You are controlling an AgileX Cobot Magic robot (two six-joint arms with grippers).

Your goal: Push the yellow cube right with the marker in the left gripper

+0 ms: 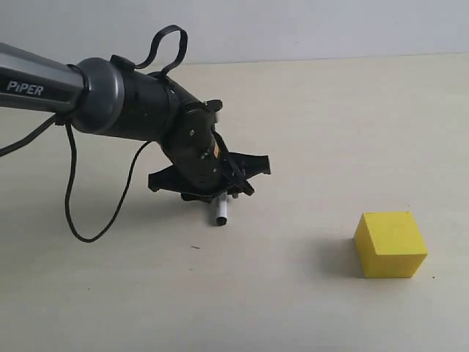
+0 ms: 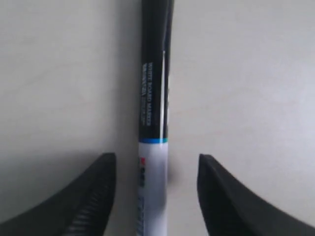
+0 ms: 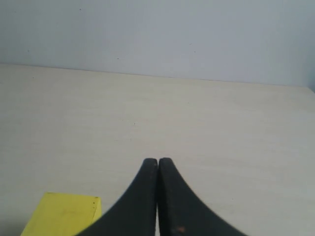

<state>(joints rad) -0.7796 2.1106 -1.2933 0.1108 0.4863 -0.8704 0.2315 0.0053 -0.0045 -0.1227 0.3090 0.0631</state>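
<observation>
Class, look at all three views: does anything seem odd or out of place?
The white-barrelled, black-capped marker sits between the black left gripper jaws, but they stand apart with gaps on both sides, so nothing clamps it.

The left pincer (image 1: 218, 196) points down, low over the pale counter (image 1: 308, 117), on a glossy black arm (image 1: 139, 106) that enters from 9 o'clock. The marker (image 1: 220, 214) shows only as a short white end poking out beneath it toward 6 o'clock. The yellow cube (image 1: 390, 244) sits well apart, at 4 o'clock from the pincer.
</observation>
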